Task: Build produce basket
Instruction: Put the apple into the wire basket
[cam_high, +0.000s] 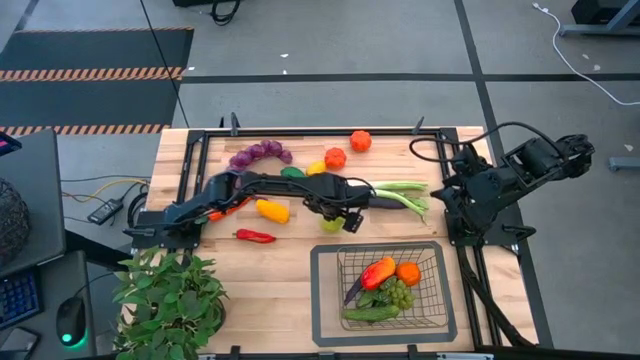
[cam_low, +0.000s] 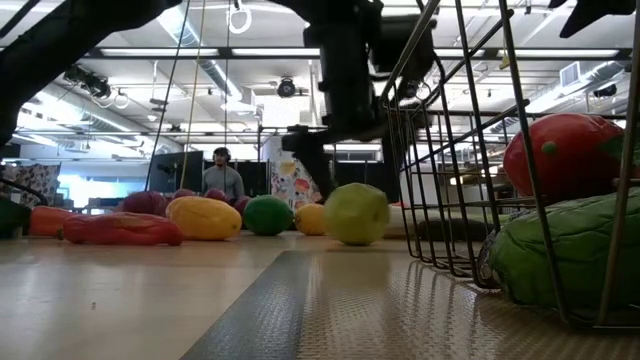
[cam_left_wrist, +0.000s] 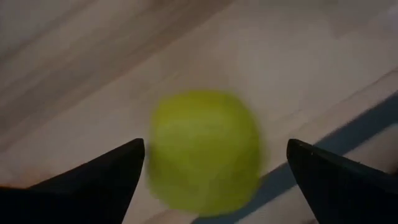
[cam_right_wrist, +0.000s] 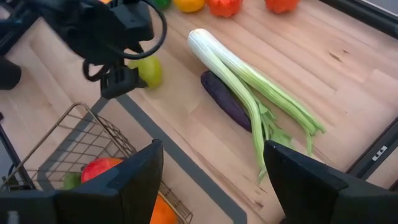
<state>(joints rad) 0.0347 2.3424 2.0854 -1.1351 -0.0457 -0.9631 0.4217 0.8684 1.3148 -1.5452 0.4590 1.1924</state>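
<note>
A yellow-green lime (cam_left_wrist: 204, 152) lies on the wooden table just beyond the basket's far left corner, also seen in the low view (cam_low: 357, 213). My left gripper (cam_left_wrist: 214, 168) points down over it, open, one finger on each side of the lime; I see no touch. The wire basket (cam_high: 438, 262) stands at the near right and holds a red pepper (cam_high: 378, 271), an orange fruit (cam_high: 408, 272) and a green cucumber (cam_high: 370, 313). My right gripper (cam_right_wrist: 214, 180) hangs open and holds nothing, high at the table's right edge, above the leek (cam_right_wrist: 249, 81).
Loose produce lies along the far half: purple grapes (cam_high: 260, 153), two tomatoes (cam_high: 360, 141), a lemon (cam_high: 316, 168), a yellow pepper (cam_high: 272, 210), a red chili (cam_high: 255, 236), an eggplant (cam_right_wrist: 227, 102) beside the leek. A potted plant (cam_high: 170, 300) stands near left. A black rail frames the tabletop.
</note>
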